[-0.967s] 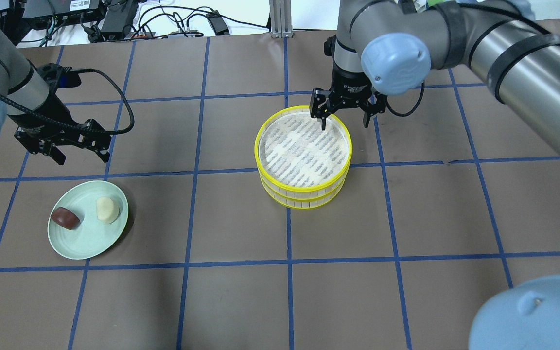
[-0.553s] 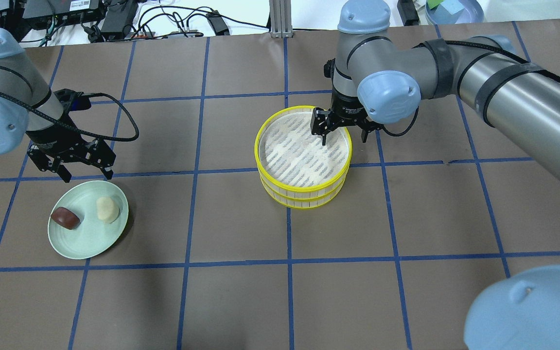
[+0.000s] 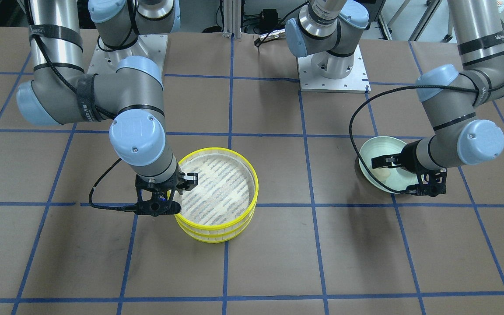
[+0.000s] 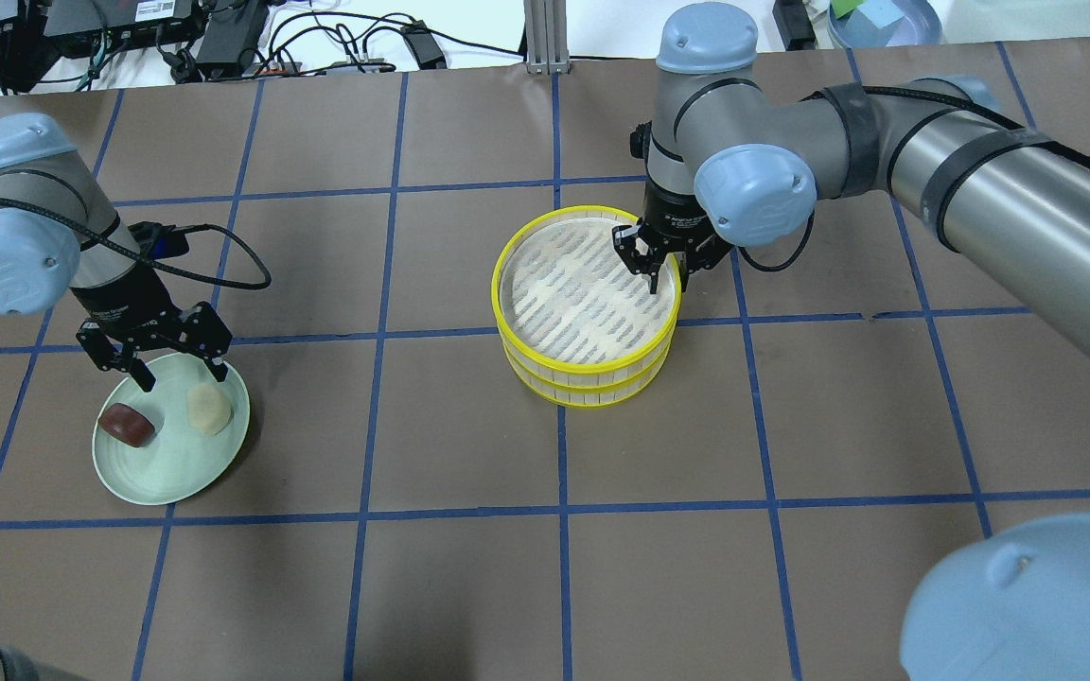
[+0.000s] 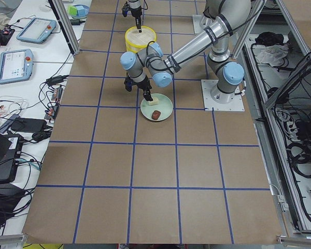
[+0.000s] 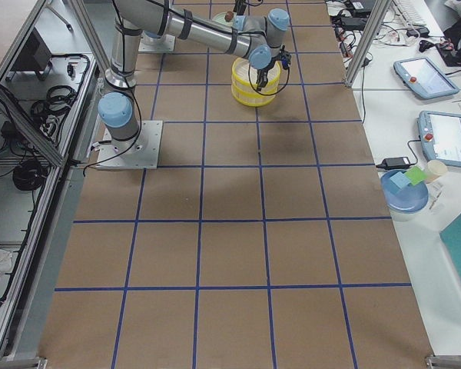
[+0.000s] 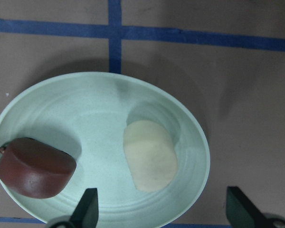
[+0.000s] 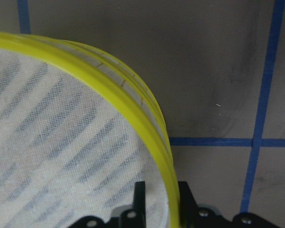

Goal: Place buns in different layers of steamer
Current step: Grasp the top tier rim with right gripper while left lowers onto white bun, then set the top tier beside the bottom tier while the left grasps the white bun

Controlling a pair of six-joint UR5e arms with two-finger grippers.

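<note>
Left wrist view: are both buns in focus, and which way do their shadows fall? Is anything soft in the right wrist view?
Left wrist view: the white bun and brown bun are sharp, and each casts a soft shadow toward the frame's top on the plate. Right wrist view: the steamer's yellow rim, close to the lens, looks slightly soft.

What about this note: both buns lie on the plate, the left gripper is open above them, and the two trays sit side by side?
Wrong on one point: the overhead view shows the top tray stacked on the bottom tray. The rest stands: white bun and brown bun on the plate, left gripper open above them.
</note>
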